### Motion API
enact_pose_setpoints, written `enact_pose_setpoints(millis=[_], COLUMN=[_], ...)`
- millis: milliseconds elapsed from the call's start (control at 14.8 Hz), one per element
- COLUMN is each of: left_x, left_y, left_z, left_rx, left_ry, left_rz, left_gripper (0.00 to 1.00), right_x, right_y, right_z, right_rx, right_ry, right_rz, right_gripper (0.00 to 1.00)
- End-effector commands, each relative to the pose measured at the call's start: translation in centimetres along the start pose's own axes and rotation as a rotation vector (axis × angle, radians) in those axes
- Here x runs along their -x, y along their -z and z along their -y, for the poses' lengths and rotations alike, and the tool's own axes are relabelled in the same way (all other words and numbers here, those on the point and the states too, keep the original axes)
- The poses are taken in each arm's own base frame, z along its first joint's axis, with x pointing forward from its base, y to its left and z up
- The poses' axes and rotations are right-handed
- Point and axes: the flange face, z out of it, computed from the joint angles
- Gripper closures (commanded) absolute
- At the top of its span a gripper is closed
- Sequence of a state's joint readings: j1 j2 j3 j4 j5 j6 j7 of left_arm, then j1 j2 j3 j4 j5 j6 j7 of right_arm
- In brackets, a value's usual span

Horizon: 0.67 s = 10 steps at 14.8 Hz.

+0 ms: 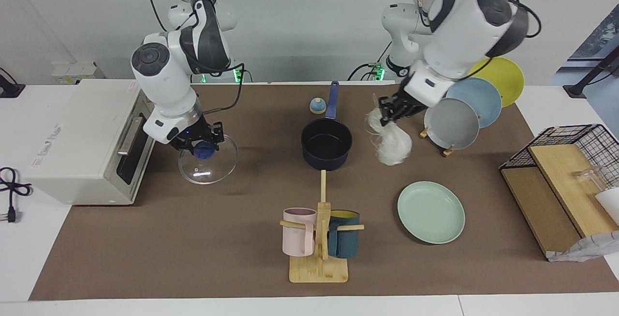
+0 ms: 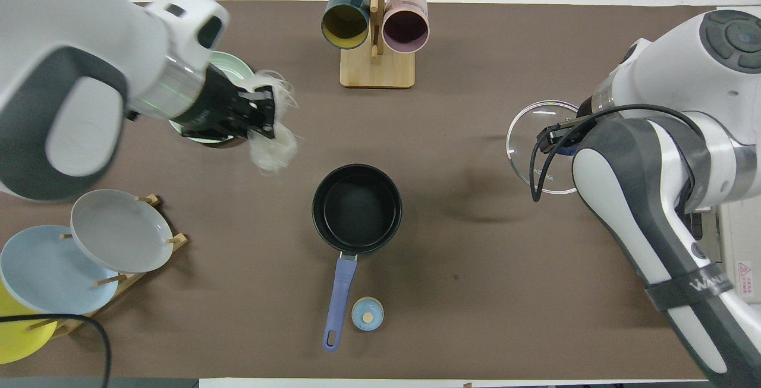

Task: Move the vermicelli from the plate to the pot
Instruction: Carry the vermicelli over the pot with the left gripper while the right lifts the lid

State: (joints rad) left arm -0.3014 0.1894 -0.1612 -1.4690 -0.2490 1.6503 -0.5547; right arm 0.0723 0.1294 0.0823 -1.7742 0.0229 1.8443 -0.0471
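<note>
White, translucent vermicelli [image 1: 392,142] hangs from the left gripper [image 1: 392,112], which is clenched on the top of the clump and carries it in the air above the worktop [image 1: 193,238], between the plate [image 1: 431,212] and the pot [image 1: 327,143]. The plate is bare; the pot is empty and its lid is off.

Hazards from this state:

1. Only the upper strands are pinched. Loose strands fan out at the gripper and the bulk dangles below. A quick traverse could swing the clump or shed strands onto the worktop.
2. The low-hanging bulk could catch on the pot rim if carried across too low, dragging strands outside the pot.
3. A release off-centre would likely drape strands over the rim or the handle [image 1: 332,99].

The right gripper [image 1: 204,142] grips the blue knob of the glass lid [image 1: 208,158], held toward the right arm's end of the worktop, clear of the pot. This arm is moving. Lowering the lid early would trap strands.
</note>
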Motion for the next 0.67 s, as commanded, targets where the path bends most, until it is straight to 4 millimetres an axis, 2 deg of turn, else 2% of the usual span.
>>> enact_pose_setpoints(millis=[0,67,202,472,539,606], left_x=[5.9,6.9,7.5,6.8,6.7,6.4], left_y=[-8.8,-11.9,-16.0,-20.5,-21.0,-21.8], left_z=[-2.7,-3.2,-3.6,-2.0,-1.8,-1.7], left_rx=[-0.031,-0.047,-0.061,-0.057,-0.051,-0.052], left_ry=[-0.016,-0.033,-0.045,-0.035,-0.031,-0.028], left_rz=[0.019,0.031,0.041,0.002,-0.009,-0.009], left_gripper=[1.0,1.0,1.0,1.0,1.0,1.0], right_x=[0.9,1.0,1.2,1.3,1.4,1.4], right_y=[2.1,2.1,1.8,1.9,1.8,1.8], right_z=[2.4,3.3,3.9,4.6,5.9,6.2], right_rx=[-0.032,-0.032,-0.032,-0.03,-0.028,-0.03], right_ry=[-0.016,-0.037,-0.052,-0.062,-0.061,-0.069], right_rz=[0.0,0.01,0.011,0.007,0.008,0.007], right_gripper=[0.53,0.53,0.53,0.53,0.53,0.53])
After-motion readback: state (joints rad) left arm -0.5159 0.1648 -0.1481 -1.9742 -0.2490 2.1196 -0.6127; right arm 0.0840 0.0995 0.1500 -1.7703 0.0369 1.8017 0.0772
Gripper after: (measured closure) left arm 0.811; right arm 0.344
